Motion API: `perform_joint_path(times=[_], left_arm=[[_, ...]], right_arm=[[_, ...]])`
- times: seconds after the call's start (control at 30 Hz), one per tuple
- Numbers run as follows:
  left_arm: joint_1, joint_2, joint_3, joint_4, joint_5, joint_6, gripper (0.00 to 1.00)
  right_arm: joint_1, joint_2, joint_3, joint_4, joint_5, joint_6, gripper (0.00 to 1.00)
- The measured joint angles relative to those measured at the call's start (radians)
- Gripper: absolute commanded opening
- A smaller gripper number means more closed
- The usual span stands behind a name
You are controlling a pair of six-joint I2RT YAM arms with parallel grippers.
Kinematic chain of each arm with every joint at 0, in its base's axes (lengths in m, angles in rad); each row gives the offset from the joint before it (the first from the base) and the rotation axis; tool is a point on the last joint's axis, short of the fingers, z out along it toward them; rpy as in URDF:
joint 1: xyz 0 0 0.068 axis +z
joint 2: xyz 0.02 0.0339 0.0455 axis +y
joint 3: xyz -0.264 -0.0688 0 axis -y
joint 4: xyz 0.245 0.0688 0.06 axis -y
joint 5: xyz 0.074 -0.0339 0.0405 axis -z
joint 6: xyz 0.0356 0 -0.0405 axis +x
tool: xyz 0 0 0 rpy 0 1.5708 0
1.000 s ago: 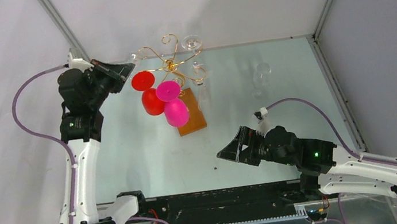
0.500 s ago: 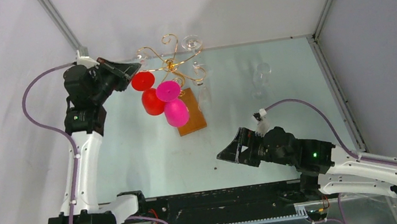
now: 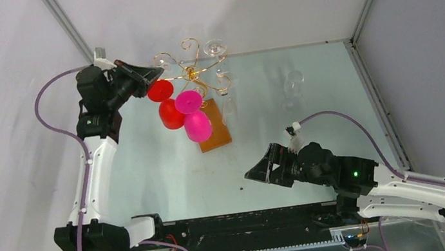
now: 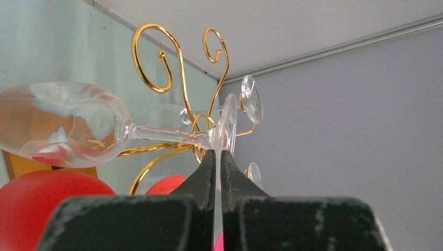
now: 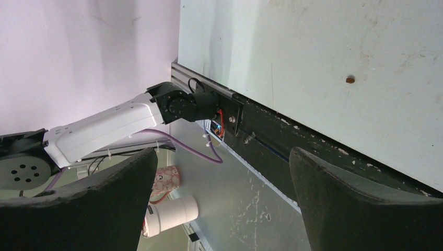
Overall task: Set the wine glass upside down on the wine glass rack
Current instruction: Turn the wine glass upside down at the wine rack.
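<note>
My left gripper [image 3: 152, 75] is shut on the round foot of a clear wine glass [image 4: 62, 125]. The glass lies sideways in the left wrist view, bowl to the left, stem running to the foot pinched between my fingertips [image 4: 218, 157]. It is held just in front of the gold scroll arms of the wine glass rack [image 4: 151, 24]. The top view shows the rack [image 3: 190, 72] on its brown wooden base [image 3: 218, 136] at the back middle. My right gripper [image 3: 256, 172] is open and empty, low over the table's front, and also shows in the right wrist view [image 5: 222, 157].
A red glass [image 3: 170, 114], a pink glass [image 3: 197, 125] and a clear glass [image 3: 228, 102] hang upside down on the rack. Another clear glass [image 3: 293, 87] stands on the table at the back right. Cage posts and walls close the back.
My left arm has moved right and a little back, carrying the clear glass closer to the rack's left scroll arms. The right arm has barely moved.
</note>
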Motion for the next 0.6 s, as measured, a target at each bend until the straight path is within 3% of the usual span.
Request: perform_joint_path(times=[0.6], left_arm=[[-0.005, 0.099, 0.078, 0.024, 0.050, -0.030, 0.00]], right_arm=[[0.000, -0.032, -0.023, -0.013, 0.003, 0.016, 1.00]])
